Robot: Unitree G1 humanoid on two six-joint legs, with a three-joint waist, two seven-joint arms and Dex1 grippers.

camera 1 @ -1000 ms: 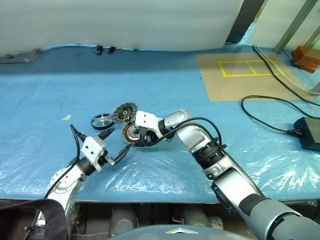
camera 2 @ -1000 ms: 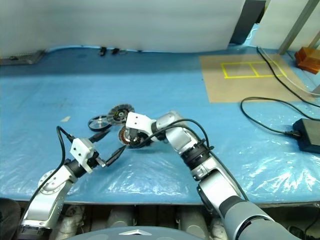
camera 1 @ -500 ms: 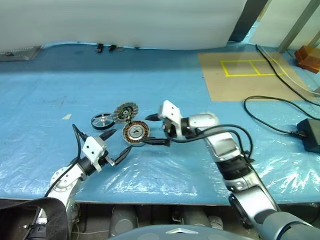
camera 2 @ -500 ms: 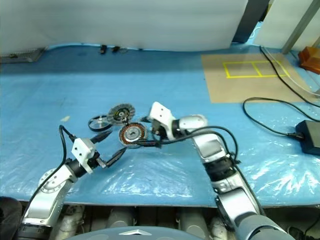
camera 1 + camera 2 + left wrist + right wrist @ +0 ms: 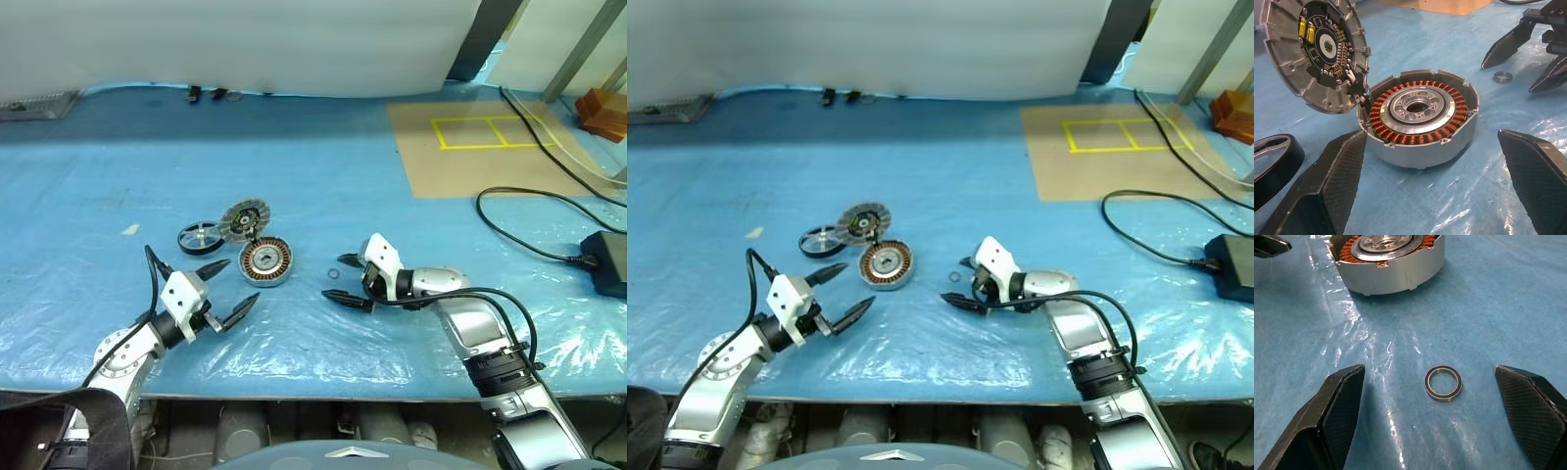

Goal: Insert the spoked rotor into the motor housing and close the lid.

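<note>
The motor housing (image 5: 266, 262) stands on the blue sheet, its copper windings and a silver inner ring showing from above. Its lid (image 5: 244, 218) leans tilted against the housing's far left edge, with a circuit board on its inner face (image 5: 1315, 49). Flat on the sheet just left of both lies the spoked rotor (image 5: 200, 237). My left gripper (image 5: 242, 280) is open and empty, pointing at the housing from the near left, a short way off it. My right gripper (image 5: 333, 277) is open to the right of the housing, its fingers (image 5: 1337, 411) on either side of a small metal ring (image 5: 1443, 383).
A brown board with yellow tape (image 5: 470, 147) lies at the back right. A black cable (image 5: 529, 211) runs to a power brick (image 5: 604, 260) at the right edge. A small white scrap (image 5: 130, 229) lies at the left. The table's front edge runs beneath both arms.
My right gripper has left the housing, opened, and drawn away to the right and nearer the front edge. The housing now stands uncovered. The left arm has stayed put.
</note>
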